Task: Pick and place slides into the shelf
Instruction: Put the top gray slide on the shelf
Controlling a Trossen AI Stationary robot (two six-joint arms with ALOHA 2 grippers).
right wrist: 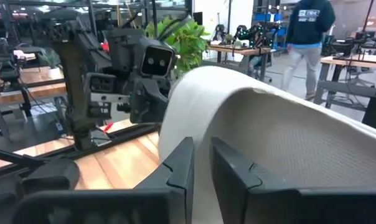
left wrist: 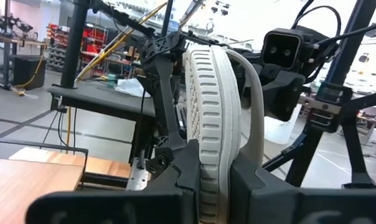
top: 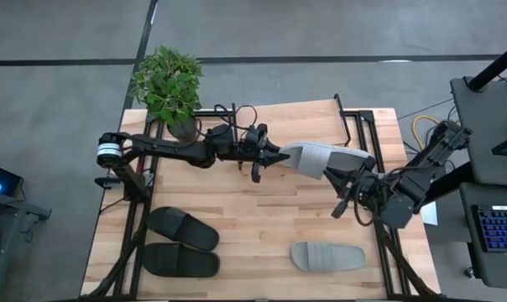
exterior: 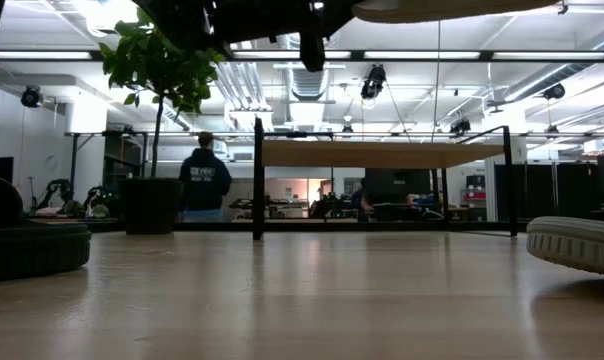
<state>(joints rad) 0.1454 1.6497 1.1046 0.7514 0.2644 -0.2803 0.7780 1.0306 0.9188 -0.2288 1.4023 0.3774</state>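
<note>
Grey-white slide [top: 319,157] is up in the air between both arms: the left gripper [top: 274,157] pinches one end, the right gripper [top: 347,178] is at the other, fingers nearly together on the strap, can't tell if it's gripping or letting go. So nothing's on the shelf [top: 354,113] so far. The other grey slide [top: 326,256] and the black pair [top: 182,241] sit on the table, well below the grippers. Plant [top: 169,84] crowds the left arm; shelf frame sits close beside the right gripper.
</note>
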